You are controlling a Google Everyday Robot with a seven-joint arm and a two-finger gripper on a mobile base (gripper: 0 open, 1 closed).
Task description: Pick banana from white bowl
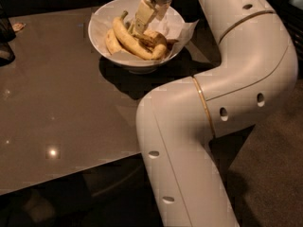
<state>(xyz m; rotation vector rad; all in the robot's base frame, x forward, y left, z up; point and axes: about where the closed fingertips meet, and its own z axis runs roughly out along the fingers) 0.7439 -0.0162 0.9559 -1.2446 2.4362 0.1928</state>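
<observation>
The white bowl (102,20) stands at the far middle of the dark table, lined with crinkled white paper (188,31) that sticks out on its right. Several bananas lie in it. The short speckled yellow banana (155,42), joined to a similar short one, lies at the right side. A longer smooth banana (127,38) with a greenish stem lies across the middle, and another short one (111,42) lies on the left. My gripper (141,26) reaches down into the bowl from above, right over the bananas, between the long one and the speckled pair.
My own white arm (213,103) bends across the right half of the view and over the table's right edge. A dark object (4,41) and a small pale item (18,26) sit at the table's far left. The table's front edge (66,178) runs along the bottom left.
</observation>
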